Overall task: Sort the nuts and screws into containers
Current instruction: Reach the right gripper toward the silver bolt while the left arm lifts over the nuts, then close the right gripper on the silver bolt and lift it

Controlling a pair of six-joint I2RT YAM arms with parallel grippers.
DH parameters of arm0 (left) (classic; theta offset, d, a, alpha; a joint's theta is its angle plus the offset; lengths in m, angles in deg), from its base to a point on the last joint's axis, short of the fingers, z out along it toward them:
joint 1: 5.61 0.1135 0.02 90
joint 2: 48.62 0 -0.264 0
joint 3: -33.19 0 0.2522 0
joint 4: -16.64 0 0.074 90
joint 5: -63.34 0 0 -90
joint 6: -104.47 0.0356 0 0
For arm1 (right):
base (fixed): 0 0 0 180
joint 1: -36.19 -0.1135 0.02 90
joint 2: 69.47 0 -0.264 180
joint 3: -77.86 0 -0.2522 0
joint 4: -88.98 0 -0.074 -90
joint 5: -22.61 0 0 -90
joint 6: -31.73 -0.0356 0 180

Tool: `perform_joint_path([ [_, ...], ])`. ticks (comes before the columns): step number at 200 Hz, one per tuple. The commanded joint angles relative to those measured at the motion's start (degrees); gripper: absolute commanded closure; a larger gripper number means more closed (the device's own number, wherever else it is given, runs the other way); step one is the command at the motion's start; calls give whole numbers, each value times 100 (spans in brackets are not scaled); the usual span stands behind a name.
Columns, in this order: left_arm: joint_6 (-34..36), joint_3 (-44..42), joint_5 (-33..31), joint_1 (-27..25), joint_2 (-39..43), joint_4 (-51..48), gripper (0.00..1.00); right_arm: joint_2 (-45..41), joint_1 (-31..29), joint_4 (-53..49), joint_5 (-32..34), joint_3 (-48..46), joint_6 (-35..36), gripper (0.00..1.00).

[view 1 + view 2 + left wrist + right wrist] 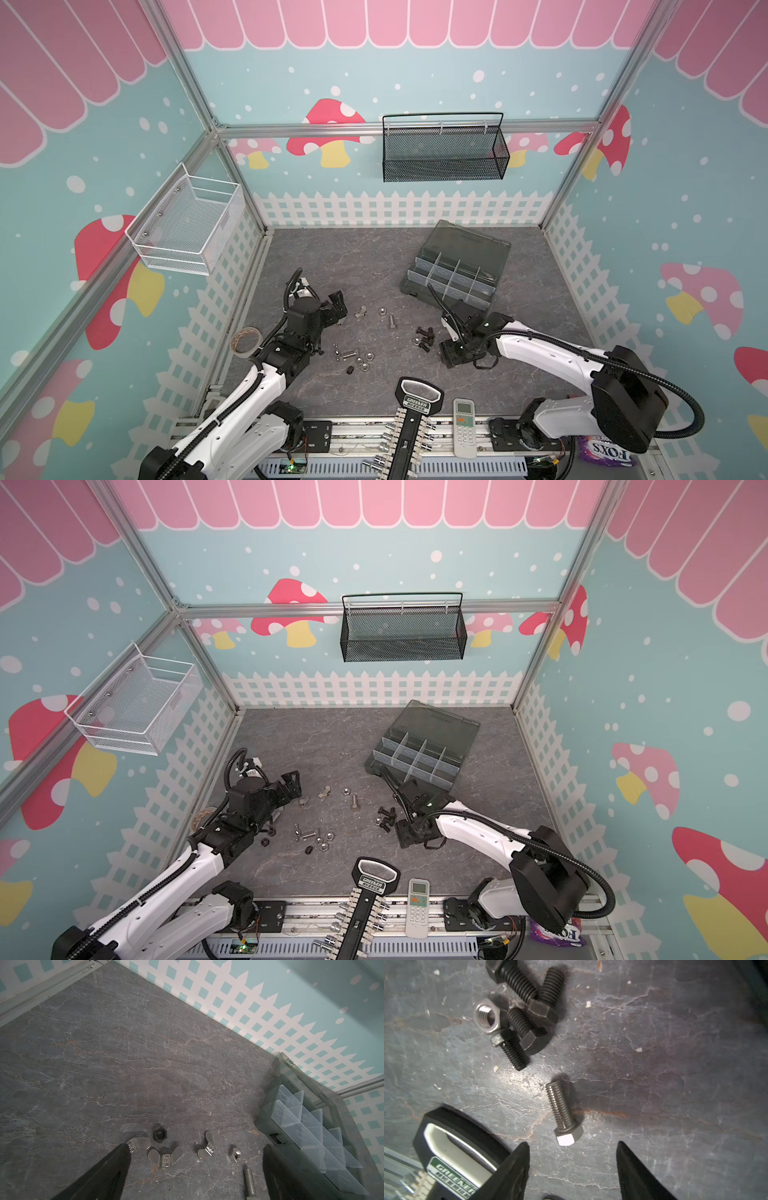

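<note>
I've open mat point(345, 257) mid-frame in a top view; right gripper point(572, 1146) low, spread by a screw point(563, 1113); left gripper point(196, 1148) spread.

Soft, even light from overhead, shadows short. In both top views the walls point(62, 232) bow at the edges. The silver screw point(564, 1113) flares white at its head; the tabletop point(654, 1064) beside it glares pale, farther off dim and soft.

Left arm point(249, 395) and right arm point(540, 351): white shells, black joint housings, a black ribbed cable point(701, 415) running alongside each; tapered black fingers point(512, 1172) at the tips.
</note>
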Motion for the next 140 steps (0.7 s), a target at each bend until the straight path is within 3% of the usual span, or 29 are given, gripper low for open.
perform_joint_path([
  [1, -142, 46, -151, -18, 80, -140, 0, 225, -54, -123, 75, 256, 160, 40],
  [66, -150, -35, -207, -8, 115, -126, 0, 938, -89, -91, 180, 602, 539, 56],
  [140, -206, -160, -209, 10, 188, -100, 0, 1395, -176, 49, 108, 625, 607, 66],
])
